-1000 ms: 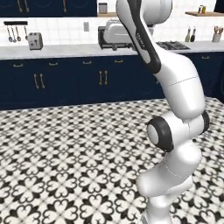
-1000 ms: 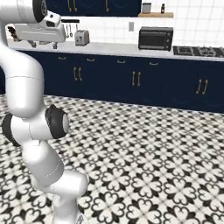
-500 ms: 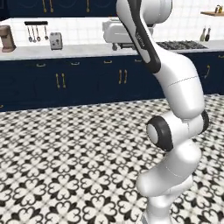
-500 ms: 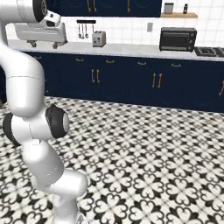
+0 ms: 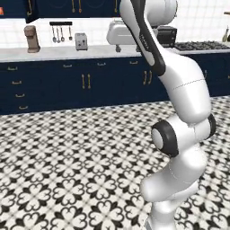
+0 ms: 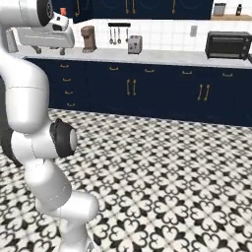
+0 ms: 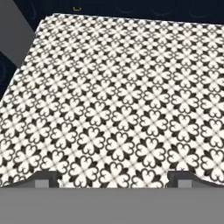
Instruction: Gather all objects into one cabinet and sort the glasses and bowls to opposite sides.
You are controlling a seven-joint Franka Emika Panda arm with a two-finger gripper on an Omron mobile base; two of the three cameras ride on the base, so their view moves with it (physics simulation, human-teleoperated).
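Two small dark fingers (image 7: 46, 179) of the two-finger gripper (image 7: 113, 181) stood wide apart in the hand view. Nothing lay between them and they touched nothing. The gripper was spread and carried nothing.

Below and beyond them lay the black-and-white patterned tile floor (image 7: 118, 100).

In the right base view the gripper (image 6: 49, 49) hung high at the upper left, on the white arm (image 6: 27, 93).

Past the floor ran the low navy drawers and doors with brass pulls (image 5: 85, 81), carrying a pale tabletop (image 5: 67, 53). On the tabletop, left to right, stood a brown coffee machine (image 5: 32, 38), then a small silver toaster (image 5: 81, 41). Dark utensils (image 5: 61, 31) hung on the wall between the two. Farther right stood a black toaster oven (image 6: 230, 44).

An orange patch (image 5: 1, 11) sat at the top left edge, too small to identify.

I could not tell where the tableware was, which way it pointed or how its long axis ran.
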